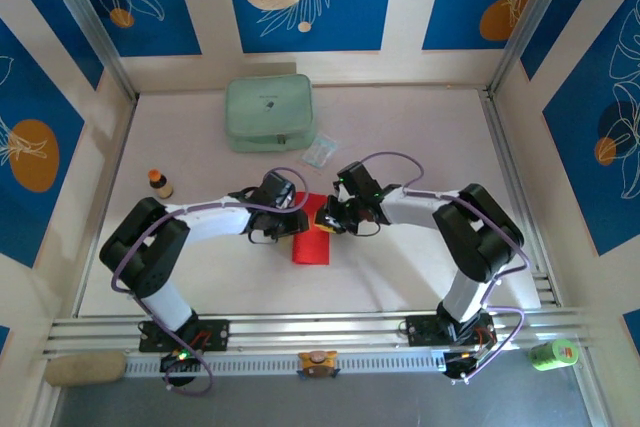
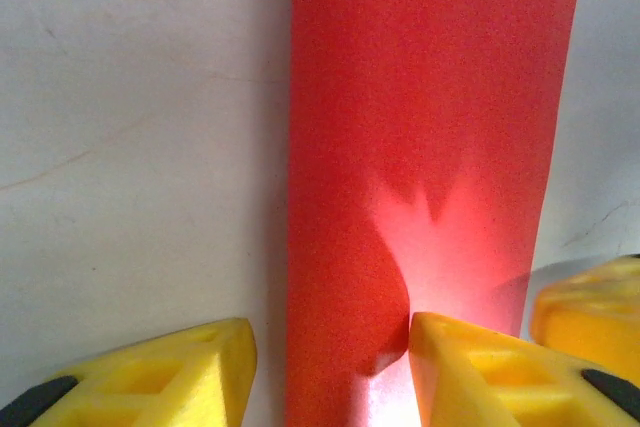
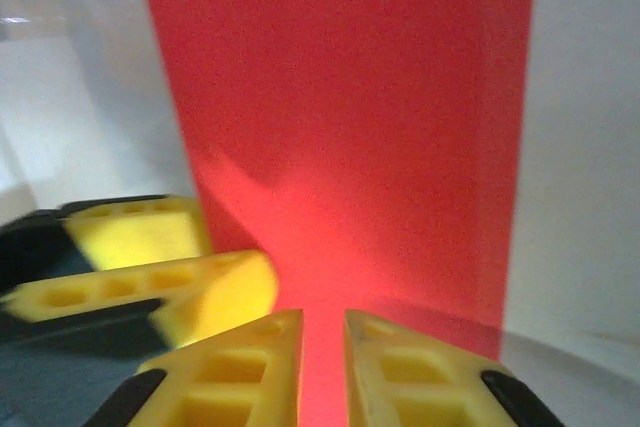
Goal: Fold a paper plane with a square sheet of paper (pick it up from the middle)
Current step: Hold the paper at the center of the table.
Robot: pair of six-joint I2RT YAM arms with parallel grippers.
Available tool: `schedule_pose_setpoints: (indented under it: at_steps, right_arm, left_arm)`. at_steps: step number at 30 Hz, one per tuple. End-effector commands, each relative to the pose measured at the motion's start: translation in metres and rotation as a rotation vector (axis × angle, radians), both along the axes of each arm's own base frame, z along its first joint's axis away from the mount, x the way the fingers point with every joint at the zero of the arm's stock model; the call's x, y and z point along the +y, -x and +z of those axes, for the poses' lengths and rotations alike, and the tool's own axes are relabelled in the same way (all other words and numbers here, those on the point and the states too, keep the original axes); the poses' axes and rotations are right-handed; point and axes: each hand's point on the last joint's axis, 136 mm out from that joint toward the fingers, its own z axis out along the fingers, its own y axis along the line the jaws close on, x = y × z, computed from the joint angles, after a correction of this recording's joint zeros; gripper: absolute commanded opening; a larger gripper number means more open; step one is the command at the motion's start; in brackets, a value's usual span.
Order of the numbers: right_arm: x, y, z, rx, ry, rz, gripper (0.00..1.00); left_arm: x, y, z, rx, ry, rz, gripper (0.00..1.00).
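Early fold: paper [image 1: 312,244] a rectangle at table [image 1: 420,147] centre. Left gripper [image 2: 330,347] half open astride its edge; right gripper [image 3: 323,347] nearly closed, not yet pinching it. Next: fold over, edges aligned.

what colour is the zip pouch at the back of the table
Pale mint green; the pouch shows best in the top external view.

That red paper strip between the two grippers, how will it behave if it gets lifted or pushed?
The red paper looks thin and lies flat, so it is probably very light and floppy, likely drooping if lifted by one end. On the smooth table it may slide rather than lift when pushed.
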Motion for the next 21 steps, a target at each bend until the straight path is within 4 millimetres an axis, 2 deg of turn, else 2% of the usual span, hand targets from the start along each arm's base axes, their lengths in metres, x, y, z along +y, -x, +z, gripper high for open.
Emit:
schedule_pose_setpoints:
  at_steps: [1,6,13,21]
  right_arm:
    - [-0.011,0.014,-0.020,0.053,0.090,0.053,0.16]
    - [-0.023,0.027,-0.036,0.086,0.151,0.122,0.11]
    - [-0.029,0.037,-0.026,0.059,0.127,0.224,0.10]
    - [-0.036,0.035,-0.024,0.085,0.094,0.186,0.11]
  left_arm:
    - [0.003,0.012,-0.016,0.061,-0.001,0.001,0.48]
    - [-0.002,0.011,-0.004,0.044,0.037,-0.013,0.53]
    - [-0.012,0.014,0.025,-0.003,0.125,-0.050,0.59]
    - [-0.028,0.024,0.027,0.041,0.232,-0.078,0.55]
